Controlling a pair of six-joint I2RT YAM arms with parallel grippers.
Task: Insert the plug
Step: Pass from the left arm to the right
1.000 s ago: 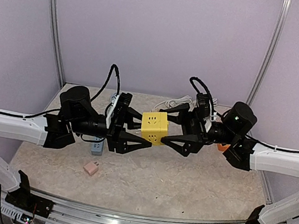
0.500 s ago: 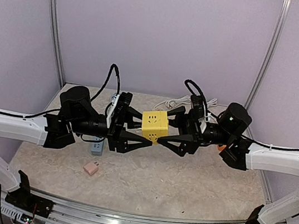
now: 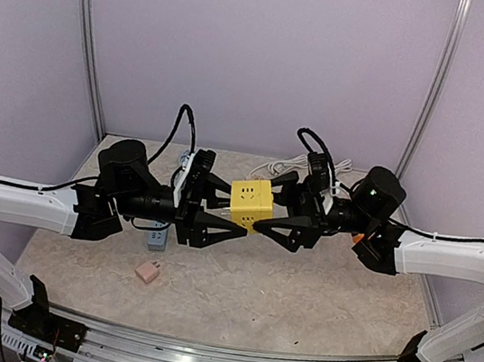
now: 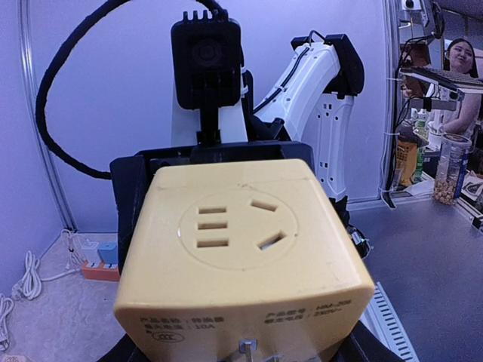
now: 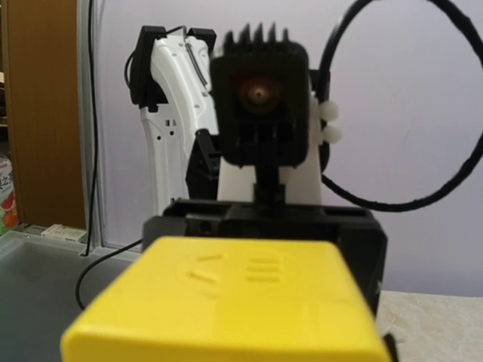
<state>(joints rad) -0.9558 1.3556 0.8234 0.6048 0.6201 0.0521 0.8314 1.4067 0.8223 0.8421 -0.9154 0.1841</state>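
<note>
A yellow cube socket [image 3: 250, 206] hangs in the air between my two grippers, above the middle of the table. My left gripper [image 3: 234, 209] is shut on it from the left. In the left wrist view the cube [image 4: 241, 256] fills the lower frame, with a socket face up and a metal prong at its near bottom edge. My right gripper [image 3: 269, 207] is open, and its spread fingers straddle the cube's right side. The cube [image 5: 226, 302] is blurred and close in the right wrist view. A small pink plug [image 3: 148, 271] lies on the table at the front left.
A grey power strip [image 3: 158, 239] lies under my left wrist. White cable and a white strip [image 3: 297, 163] lie at the back. An orange block [image 3: 359, 239] sits behind my right arm. Lilac walls close in the back and both sides.
My right gripper has closed a little, and its fingers still reach around the cube's right side. My left gripper and the cube have stayed in place.
</note>
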